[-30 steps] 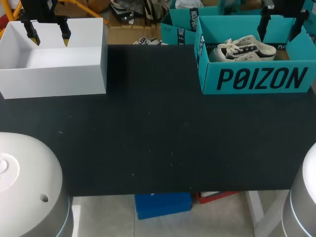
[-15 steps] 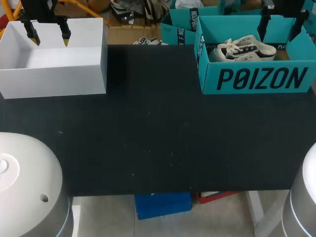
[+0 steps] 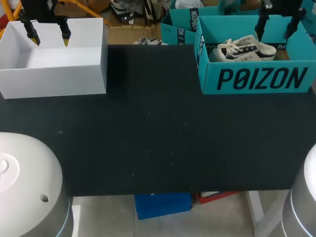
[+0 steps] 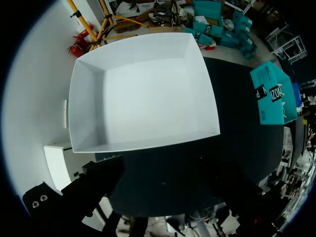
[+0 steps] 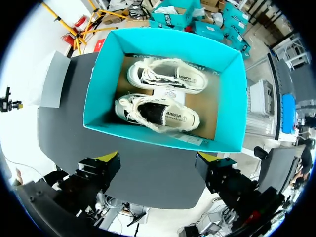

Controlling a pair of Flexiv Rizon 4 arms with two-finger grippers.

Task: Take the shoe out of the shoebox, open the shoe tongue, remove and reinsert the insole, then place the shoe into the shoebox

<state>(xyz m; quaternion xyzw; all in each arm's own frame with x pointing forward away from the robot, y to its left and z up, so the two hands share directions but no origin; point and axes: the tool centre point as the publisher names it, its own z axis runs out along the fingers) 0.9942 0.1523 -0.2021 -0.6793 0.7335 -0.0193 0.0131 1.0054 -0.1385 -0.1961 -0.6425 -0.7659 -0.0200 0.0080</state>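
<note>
The left gripper (image 3: 49,39) and right gripper (image 3: 273,30) were held spread, empty; the shoebox (image 3: 256,79) wall might be clipped before the shoe (image 3: 244,48) was reached.

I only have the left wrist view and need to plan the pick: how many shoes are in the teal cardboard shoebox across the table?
Observer: Two white-and-black canvas sneakers lie side by side in the teal cardboard shoebox.
Operator: Is the box lidded?
Observer: No, its top is open.
Operator: Where is the right gripper?
Observer: The right gripper hangs above the shoebox, fingers open, holding nothing.
</note>
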